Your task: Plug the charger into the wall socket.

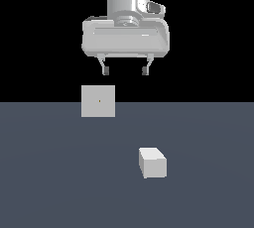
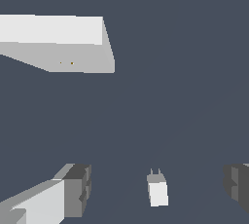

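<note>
Down on the dark grey worktop (image 1: 49,182) we see the charger (image 1: 152,162), a small off-white block lying flat in the near part of the scene, toward the exterior view's right. In the wrist view we make out the charger (image 2: 157,192) with two short prongs at one end, lying between the two fingers, though well below them.

Farther back and toward the exterior view's left stands the wall socket (image 1: 98,101), an upright light-grey square panel with a tiny dark dot at its centre. It is well apart from the charger, with bare worktop between them. In the wrist view the wall socket (image 2: 58,43) shows as a thick slab with two small dots on its face.

Above both we find the claw (image 1: 125,70), hanging high over the worktop and pointing straight down. Its fingers (image 1: 104,67) are spread wide and hold nothing. It touches neither the charger nor the wall socket.
</note>
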Controlling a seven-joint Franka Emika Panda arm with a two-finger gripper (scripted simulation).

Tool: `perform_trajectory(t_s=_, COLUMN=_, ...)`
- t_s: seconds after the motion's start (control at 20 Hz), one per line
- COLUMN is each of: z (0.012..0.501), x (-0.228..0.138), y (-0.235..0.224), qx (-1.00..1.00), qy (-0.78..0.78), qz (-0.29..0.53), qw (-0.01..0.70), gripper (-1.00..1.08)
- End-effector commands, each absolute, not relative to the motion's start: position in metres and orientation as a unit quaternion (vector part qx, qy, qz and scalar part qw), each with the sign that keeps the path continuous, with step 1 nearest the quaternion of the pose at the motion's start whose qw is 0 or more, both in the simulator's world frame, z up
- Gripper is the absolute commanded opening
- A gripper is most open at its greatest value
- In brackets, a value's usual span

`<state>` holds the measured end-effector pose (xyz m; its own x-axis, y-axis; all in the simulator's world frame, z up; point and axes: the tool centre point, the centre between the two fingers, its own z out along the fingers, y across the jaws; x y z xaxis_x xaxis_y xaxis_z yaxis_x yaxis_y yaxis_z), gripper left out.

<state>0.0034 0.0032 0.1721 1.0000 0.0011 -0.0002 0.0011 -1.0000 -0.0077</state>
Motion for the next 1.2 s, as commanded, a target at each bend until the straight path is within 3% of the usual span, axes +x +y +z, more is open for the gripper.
perform_trajectory(t_s=0.0, z=0.172, x=0.003, y=0.003, qx=-1.0, qy=-0.001, qz=0.0, qw=0.004, gripper=1.0)
perform_trajectory(t_s=0.55, z=0.157, x=-0.015, y=-0.001, qx=-1.0, qy=-0.007, qz=-0.003, qw=0.003, gripper=1.0)
perform_trajectory(t_s=1.15, z=0.103, x=-0.075, y=-0.019, qx=-0.999, qy=-0.029, qz=-0.014, qw=0.002, gripper=1.0)
